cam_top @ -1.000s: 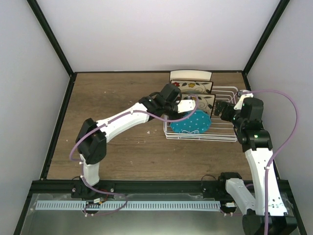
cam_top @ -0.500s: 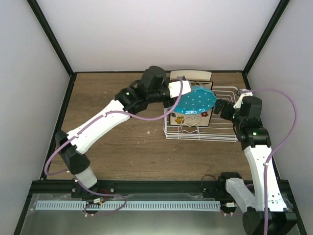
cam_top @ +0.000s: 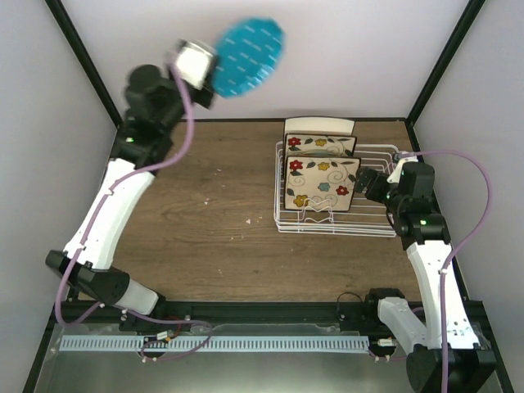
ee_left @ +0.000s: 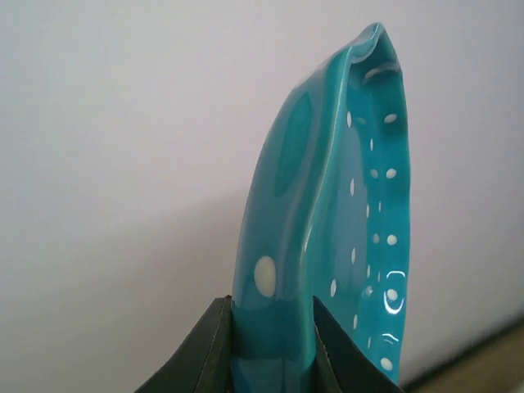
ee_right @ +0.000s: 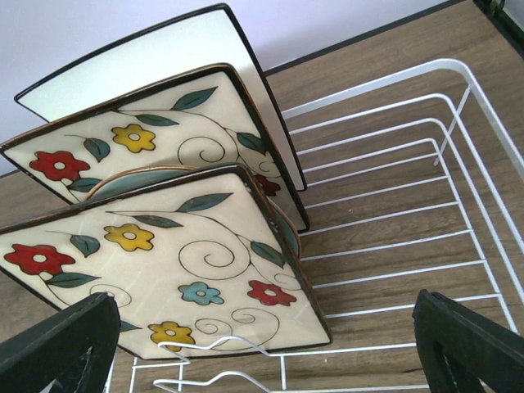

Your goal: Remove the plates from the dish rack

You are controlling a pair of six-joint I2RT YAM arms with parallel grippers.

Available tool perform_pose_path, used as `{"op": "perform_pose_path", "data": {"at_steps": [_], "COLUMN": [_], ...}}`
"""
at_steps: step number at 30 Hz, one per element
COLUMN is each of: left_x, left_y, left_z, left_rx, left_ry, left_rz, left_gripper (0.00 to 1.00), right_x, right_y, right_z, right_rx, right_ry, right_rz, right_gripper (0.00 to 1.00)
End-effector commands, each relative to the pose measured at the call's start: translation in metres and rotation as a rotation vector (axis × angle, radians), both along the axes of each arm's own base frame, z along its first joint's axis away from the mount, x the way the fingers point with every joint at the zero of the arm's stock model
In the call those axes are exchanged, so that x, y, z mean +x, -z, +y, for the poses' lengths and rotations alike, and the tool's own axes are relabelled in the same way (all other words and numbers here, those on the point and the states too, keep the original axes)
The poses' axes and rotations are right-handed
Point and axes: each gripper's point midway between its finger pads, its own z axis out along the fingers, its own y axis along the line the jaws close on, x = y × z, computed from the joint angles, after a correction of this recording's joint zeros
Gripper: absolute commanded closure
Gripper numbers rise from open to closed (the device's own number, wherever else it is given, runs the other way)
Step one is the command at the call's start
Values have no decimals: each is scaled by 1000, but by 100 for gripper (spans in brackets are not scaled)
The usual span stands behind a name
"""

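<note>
Two arms, same build. Left arm [cam_top: 106,214]: white shell links between black, rounded joint housings. Right arm [cam_top: 432,270]: same white and black. A lilac cable [cam_top: 187,123] runs loose along the left arm, and a second lilac cable [cam_top: 483,184] loops beside the right. Left gripper [cam_top: 211,78]: white boxy body, with dark, flat, matte fingers [ee_left: 214,352]. Right gripper [cam_top: 366,182]: black body, its fingers [ee_right: 61,348] dark and wedge-shaped, edges slightly bevelled.
</note>
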Motion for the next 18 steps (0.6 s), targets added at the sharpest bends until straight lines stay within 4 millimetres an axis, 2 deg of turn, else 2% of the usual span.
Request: {"op": "perform_pose_path", "data": {"at_steps": [1, 4, 6, 8, 12, 15, 18], "left_x": [4, 42, 59, 71, 86, 92, 100], "left_y": [-55, 11, 56, 101, 195, 248, 284], "left_z": [112, 159, 176, 180, 165, 150, 138], "left_rx": [-371, -506, -592, -645, -760, -852, -892], "left_ry": [-173, -224, -231, -223, -146, -95, -73], "left_rz": [-64, 172, 312, 438, 721, 885, 984], "left_gripper": [96, 96, 96, 96, 96, 96, 96], "right_x": [6, 9, 10, 10, 10, 10, 10], "right_y": [-7, -10, -12, -13, -14, -16, -20], "right_z": [6, 6, 6, 5, 4, 4, 4], "right_rx": [30, 27, 23, 21, 19, 19, 20], "right_ry": [-16, -20, -17, -13, -9, -8, -10], "right_rz": [-28, -32, -34, -35, -36, -40, -51], "right_gripper": [0, 0, 0, 0, 0, 0, 0]}}
